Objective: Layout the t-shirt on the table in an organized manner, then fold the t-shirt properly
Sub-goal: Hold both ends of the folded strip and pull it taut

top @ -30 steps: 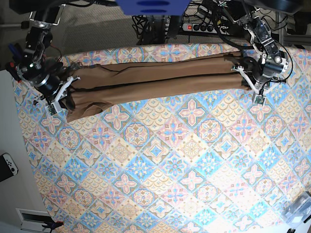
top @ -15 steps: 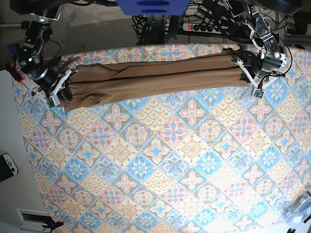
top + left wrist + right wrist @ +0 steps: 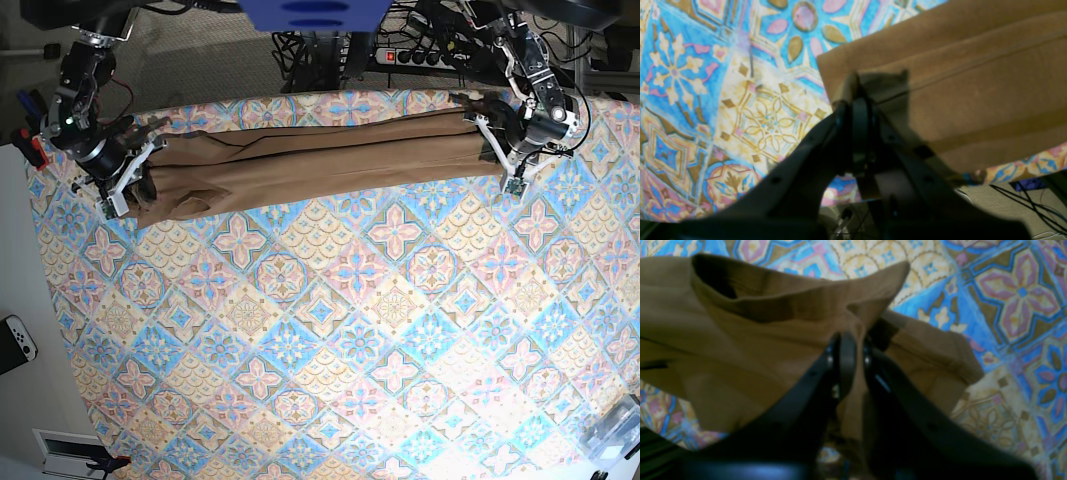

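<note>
The t-shirt (image 3: 320, 160) lies as a long brown band across the far part of the desk (image 3: 380, 340), its long axis running side to side in the base view and tilted a little, the end at the view's right sitting slightly farther back than the end at the left. It is folded lengthwise, with a dark seam line running along its middle.

The left hand (image 3: 497, 150), at the base view's right, is clamped narrow on the end of the t-shirt; its wrist view shows the two black fingers (image 3: 853, 110) pressed together on a folded corner of cloth. The right hand (image 3: 132, 185), at the view's left, has its fingers (image 3: 846, 353) a small way apart with brown fabric between them; the wrist view is blurred, but it shows the hand gripping the cloth.

Beyond the far edge of the desk lie a power strip (image 3: 415, 57) and tangled cables (image 3: 470, 45). A black device sits off the desk's left side. Nothing lies across the shirt.

Compared with a second ago, the band sits a little farther back on the desk, and both hands have shifted toward the far edge with it.
</note>
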Controlling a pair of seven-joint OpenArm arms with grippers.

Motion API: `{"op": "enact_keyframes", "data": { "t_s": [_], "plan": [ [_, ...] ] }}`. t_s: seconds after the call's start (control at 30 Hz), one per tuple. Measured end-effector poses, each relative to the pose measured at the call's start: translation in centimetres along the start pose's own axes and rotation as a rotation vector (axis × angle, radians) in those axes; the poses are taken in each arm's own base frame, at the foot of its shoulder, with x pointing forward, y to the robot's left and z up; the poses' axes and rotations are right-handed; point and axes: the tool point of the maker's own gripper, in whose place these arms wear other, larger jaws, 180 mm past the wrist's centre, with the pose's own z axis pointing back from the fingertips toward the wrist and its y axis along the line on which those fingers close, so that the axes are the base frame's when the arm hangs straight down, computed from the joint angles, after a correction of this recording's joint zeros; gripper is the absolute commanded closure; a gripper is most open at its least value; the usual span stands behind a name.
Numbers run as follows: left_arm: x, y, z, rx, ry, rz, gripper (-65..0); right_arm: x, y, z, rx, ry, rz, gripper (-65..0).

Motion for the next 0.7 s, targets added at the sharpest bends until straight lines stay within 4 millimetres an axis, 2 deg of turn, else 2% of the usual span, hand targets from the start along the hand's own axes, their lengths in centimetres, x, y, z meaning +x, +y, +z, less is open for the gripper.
{"op": "enact_keyframes", "data": {
  "t_s": [0.1,0.2,0.33,0.43,0.57,0.7],
  "plan": [
    [-0.1,0.1,0.0,0.003,0.002,0.003,-13.4,-0.2,-0.1,-0.1,0.0,0.004,-0.007,-26.3],
    [-0.1,0.1,0.0,0.002,0.0,0.006,-21.6,-0.3,0.0,-0.1,0.0,0.007,-0.01,-32.2],
    [-0.1,-0.1,0.0,-0.003,-0.002,0.011,-29.9,-1.4,0.4,0.1,0.01,0.029,-0.014,-33.7],
    [-0.4,-0.4,0.0,-0.01,-0.006,0.059,-33.4,-1.5,0.5,0.0,0.01,0.034,-0.015,-33.8],
    [-0.8,0.7,0.6,-0.006,-0.054,0.19,-34.9,-1.3,0.4,0.0,0.009,0.03,-0.014,-33.8],
    [0.4,0.6,2.3,-0.088,-0.208,0.306,-34.8,-1.4,0.4,0.0,0.009,0.031,-0.014,-33.8]
  ]
}}
